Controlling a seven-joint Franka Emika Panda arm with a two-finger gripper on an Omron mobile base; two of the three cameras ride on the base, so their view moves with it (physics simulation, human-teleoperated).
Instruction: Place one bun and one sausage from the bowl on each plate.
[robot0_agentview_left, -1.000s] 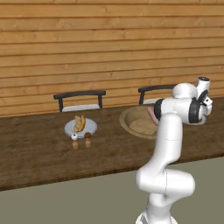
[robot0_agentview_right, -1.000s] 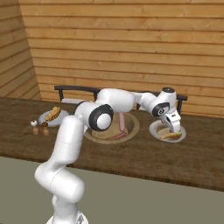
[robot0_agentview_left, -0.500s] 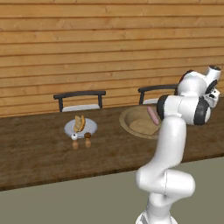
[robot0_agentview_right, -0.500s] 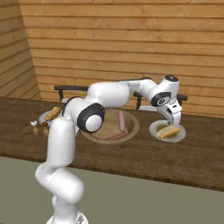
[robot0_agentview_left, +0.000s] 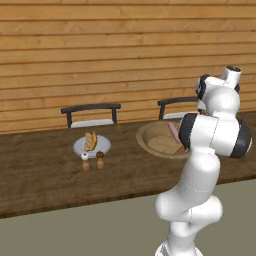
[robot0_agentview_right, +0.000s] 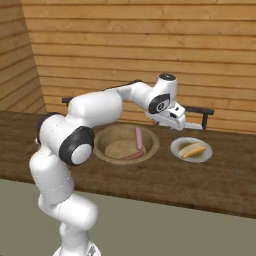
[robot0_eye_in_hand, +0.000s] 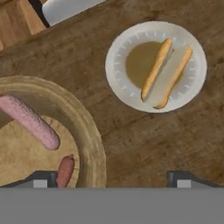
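Now the gripper (robot0_eye_in_hand: 112, 177) hangs empty with jaws spread wide above the bench (robot0_eye_in_hand: 144, 140); ahead lies a plate (robot0_eye_in_hand: 118, 74) bearing a split bun (robot0_eye_in_hand: 166, 72), the bowl (robot0_eye_in_hand: 89, 131) with two sausages (robot0_eye_in_hand: 30, 122) alongside.

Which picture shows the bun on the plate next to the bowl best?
The hand view: it looks straight down on the bun, split open on its plate. The right base view shows it small and side-on. In the left base view the arm stands in front of that spot.

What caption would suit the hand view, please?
Split bun on pale plate, beside wooden bowl holding two sausages.
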